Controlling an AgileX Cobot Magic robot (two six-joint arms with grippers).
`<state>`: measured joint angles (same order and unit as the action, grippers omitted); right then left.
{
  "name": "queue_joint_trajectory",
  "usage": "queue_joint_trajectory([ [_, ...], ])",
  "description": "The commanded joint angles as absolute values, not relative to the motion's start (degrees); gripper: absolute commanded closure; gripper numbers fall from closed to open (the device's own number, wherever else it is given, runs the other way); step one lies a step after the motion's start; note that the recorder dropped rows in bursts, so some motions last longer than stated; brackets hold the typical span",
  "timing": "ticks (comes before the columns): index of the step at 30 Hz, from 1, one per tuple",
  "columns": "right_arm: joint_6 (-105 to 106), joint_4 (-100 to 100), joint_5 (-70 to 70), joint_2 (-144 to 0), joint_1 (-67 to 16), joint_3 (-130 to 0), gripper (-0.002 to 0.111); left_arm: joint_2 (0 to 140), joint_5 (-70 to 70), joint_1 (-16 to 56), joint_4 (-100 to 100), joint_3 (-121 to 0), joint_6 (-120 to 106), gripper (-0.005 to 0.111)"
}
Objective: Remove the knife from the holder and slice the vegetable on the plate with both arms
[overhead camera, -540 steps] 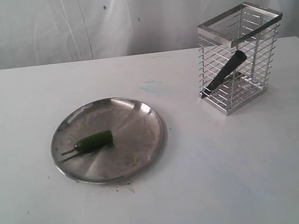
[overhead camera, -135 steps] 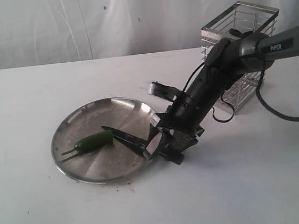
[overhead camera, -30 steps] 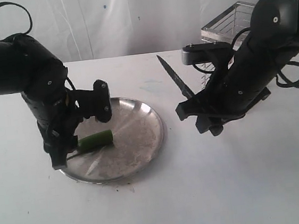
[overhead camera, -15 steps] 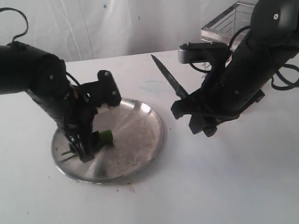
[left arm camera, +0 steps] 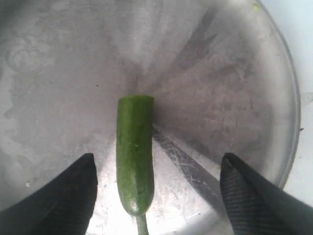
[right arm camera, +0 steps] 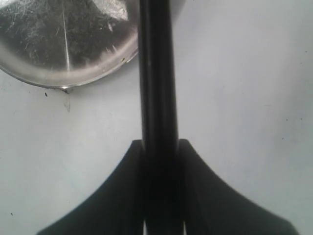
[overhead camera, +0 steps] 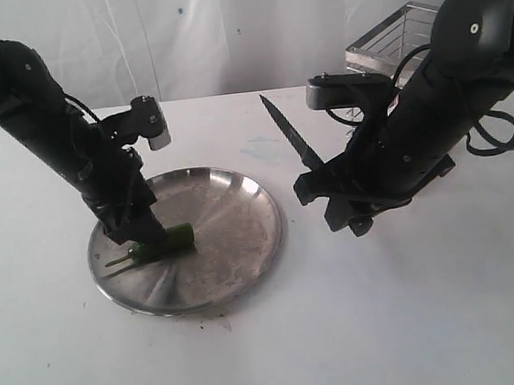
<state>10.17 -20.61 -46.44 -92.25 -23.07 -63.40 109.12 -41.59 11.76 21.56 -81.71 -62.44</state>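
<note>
White cloth (overhead camera: 222, 31) hangs behind a pale table (overhead camera: 391, 325) where the slicing job looks about half done. The knife (overhead camera: 290, 141) is out of the holder (overhead camera: 378, 28) and clamped by its handle in the right gripper (right arm camera: 160, 156), with the blade slanting up and pointing toward the backdrop, off to the side of the plate (overhead camera: 233, 223). On the plate lies the vegetable (overhead camera: 166, 242), a green chilli. It shows one blunt end and has no slices beside it. The left gripper (left arm camera: 161, 191) is lowered over the chilli's stem end with its jaws spread wide, one finger on each side. Neither finger touches the chilli, so this gripper holds nothing.

By my reckoning, what remains is pinning the chilli, bringing the blade across to it, and making the cut itself. No object lies between the knife and the plate. The left arm leans over the plate's left side, so the blade will need to land on the blunt end, away from those fingers. A few dark specks dot the table at the plate's near rim.
</note>
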Motion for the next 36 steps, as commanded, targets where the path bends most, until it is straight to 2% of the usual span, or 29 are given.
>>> queue_joint_trajectory([
  [1, 10.8, -21.1, -46.3, -92.1, -22.8, -63.9, 0.108, 111.4, -40.0, 11.7, 22.3, -81.1, -65.7, 0.034],
  [9, 10.8, -23.2, -46.4, -92.1, -22.8, -63.9, 0.108, 116.0, -36.9, 11.7, 21.8, -81.1, -70.8, 0.034],
  [11, 11.0, -23.2, -46.7, -92.1, -22.8, -63.9, 0.108, 117.1, -36.9, 11.7, 21.1, -81.1, -70.6, 0.038],
  [13, 11.0, -23.3, -46.7, -92.1, -22.8, -63.9, 0.108, 117.5, -36.8, 11.7, 20.4, -81.1, -69.2, 0.05],
  [15, 11.0, -23.3, -46.7, -92.1, -22.8, -63.9, 0.108, 117.5, -36.9, 11.7, 20.4, -81.1, -67.6, 0.073],
  [16, 11.0, -23.3, -46.7, -92.1, -22.8, -63.9, 0.108, 117.5, -37.7, 11.7, 20.4, -81.1, -66.8, 0.089],
  [18, 11.0, -23.3, -46.7, -92.1, -22.8, -63.9, 0.108, 117.5, -40.7, 11.7, 20.5, -81.1, -67.3, 0.107],
  [26, 11.0, -23.5, -46.8, -92.1, -22.8, -63.9, 0.108, 117.5, -41.3, 12.0, 31.9, -81.1, -63.8, 0.107],
  [36, 11.8, -23.5, -47.2, -92.1, -22.8, -63.9, 0.108, 117.5, -35.5, 12.7, 29.2, -81.1, -54.0, 0.106],
])
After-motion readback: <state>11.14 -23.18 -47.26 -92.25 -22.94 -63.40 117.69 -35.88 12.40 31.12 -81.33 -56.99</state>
